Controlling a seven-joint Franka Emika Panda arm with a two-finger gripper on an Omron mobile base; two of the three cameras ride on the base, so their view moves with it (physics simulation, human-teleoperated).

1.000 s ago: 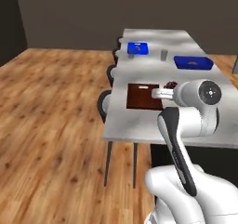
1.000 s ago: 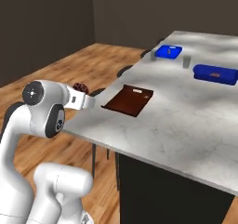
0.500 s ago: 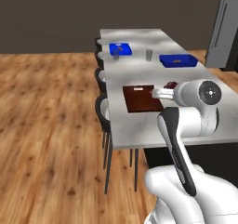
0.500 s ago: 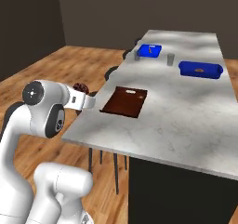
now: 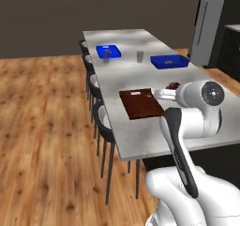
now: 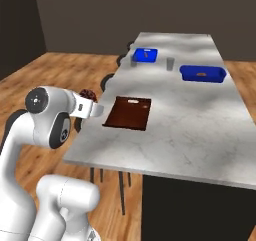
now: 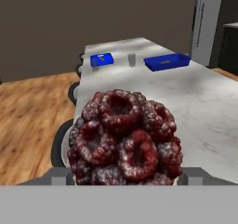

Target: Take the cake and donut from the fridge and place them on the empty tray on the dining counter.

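Carrying the cake point(image 7: 124, 137) in the hand point(image 6: 89, 105), fingers spread wide around the lump and clamped on it; it sits right in front of the hand camera, dark red and knobbly. Over the last second my whole view has swung: the base has been turning, and the counter point(image 6: 200, 120) now runs lengthwise ahead of me, with the fridge point(image 5: 211, 26) showing at its far end. That is camera travel, not the things moving. The tray point(image 6: 128, 112) lies bare near the counter's near left edge, the hand with the cake just beside that edge, short of the tray. Two blue trays point(image 6: 202, 73) sit further down. I judge the placing comes next; the donut I can't see yet.
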